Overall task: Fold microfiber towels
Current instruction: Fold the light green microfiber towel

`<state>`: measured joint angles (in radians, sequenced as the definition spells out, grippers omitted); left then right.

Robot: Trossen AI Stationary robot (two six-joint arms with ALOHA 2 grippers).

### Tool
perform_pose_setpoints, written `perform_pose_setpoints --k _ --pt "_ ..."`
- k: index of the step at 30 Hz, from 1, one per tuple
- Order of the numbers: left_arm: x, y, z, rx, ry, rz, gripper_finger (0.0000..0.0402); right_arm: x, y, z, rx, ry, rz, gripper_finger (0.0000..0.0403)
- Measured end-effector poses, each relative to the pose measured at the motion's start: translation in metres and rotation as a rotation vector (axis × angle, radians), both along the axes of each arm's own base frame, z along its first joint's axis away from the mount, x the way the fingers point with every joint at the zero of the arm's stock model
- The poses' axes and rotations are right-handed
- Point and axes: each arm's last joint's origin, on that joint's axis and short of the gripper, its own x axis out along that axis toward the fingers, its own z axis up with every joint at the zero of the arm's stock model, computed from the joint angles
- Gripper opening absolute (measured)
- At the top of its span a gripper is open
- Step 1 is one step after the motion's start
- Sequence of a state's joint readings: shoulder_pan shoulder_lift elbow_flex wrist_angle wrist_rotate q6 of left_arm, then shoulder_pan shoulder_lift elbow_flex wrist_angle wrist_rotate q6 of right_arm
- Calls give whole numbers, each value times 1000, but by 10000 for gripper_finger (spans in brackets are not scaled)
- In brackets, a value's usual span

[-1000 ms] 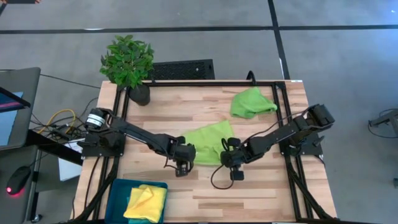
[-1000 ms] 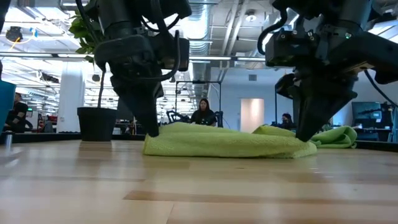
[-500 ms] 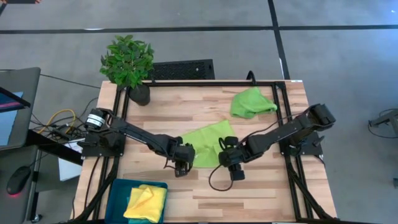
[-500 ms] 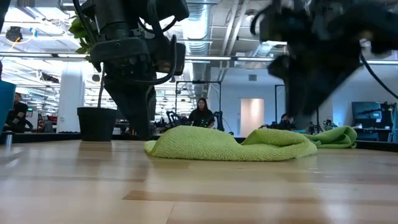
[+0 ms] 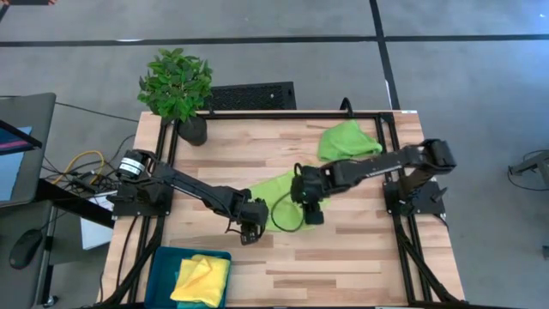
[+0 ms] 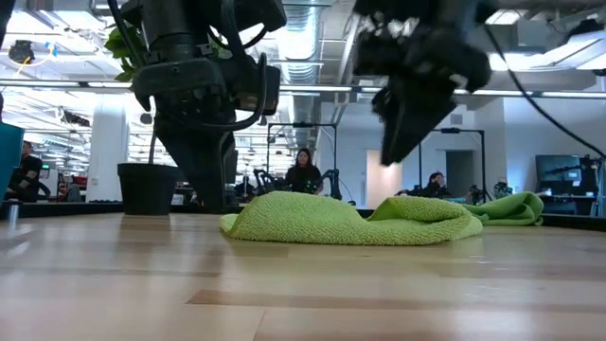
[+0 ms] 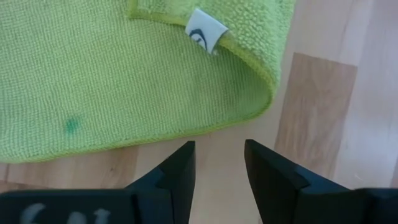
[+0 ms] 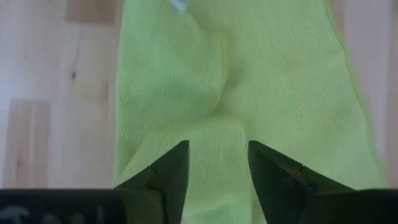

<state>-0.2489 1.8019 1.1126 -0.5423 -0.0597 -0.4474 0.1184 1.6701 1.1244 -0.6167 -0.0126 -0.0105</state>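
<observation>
With both arms over the middle of the surface (image 5: 343,257), I see the left end effector (image 5: 248,232) low at the near-left corner of the folded lime towel (image 5: 279,190), fingers spread with a clear gap, nothing between them. In my left wrist view the towel's rounded corner with its white tag (image 7: 206,30) lies just ahead of the fingertips (image 7: 185,163), not touching them; bare wood sits under the gap.

The right end effector (image 5: 312,213) is up off the surface, above the towel's right part. Its fingers (image 8: 169,174) are also spread and empty, and the right wrist view looks straight down on rumpled lime cloth between them. The low view shows it clear of the cloth, tilted.

The towel lies loose on the surface, between the two end effectors, folded over with a raised hump toward the right one.

Second lime towel (image 5: 346,141) is bunched up well beyond the right end effector, near the far-right rail. Yellow towel (image 5: 202,279) sits in the tray (image 5: 162,268), near the left end effector, on its front-edge side. I can't make out a teal towel.

Plant (image 5: 177,86) is well beyond the left end effector at the far-left corner.
</observation>
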Motion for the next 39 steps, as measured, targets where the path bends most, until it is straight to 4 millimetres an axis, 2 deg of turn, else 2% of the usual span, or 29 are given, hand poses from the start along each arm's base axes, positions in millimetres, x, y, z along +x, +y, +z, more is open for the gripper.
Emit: perform_pose_setpoints --k 7,16,20,23,26,29,31,35,39 --pt "0 0 0 5 0 0 130 17 -24 -23 85 -9 89 175" --pt "0 0 0 5 -1 0 130 22 -43 -61 115 121 97 173" --pt "0 0 0 6 -1 0 130 20 -43 -62 162 126 165 168" --pt "0 0 0 7 -1 0 130 19 -42 -58 156 118 201 146" --pt "0 0 0 9 -1 -4 130 19 -42 -57 148 106 229 101" --pt "0 0 0 9 -1 -4 130 17 -42 -57 150 126 228 36" --pt "0 0 0 9 -2 -4 130 15 -42 -58 154 152 227 12" --pt "0 0 0 9 -3 -4 130 10 -32 -48 154 153 248 17" --pt "0 0 0 9 -3 -4 130 -1 -12 -29 157 159 284 5"
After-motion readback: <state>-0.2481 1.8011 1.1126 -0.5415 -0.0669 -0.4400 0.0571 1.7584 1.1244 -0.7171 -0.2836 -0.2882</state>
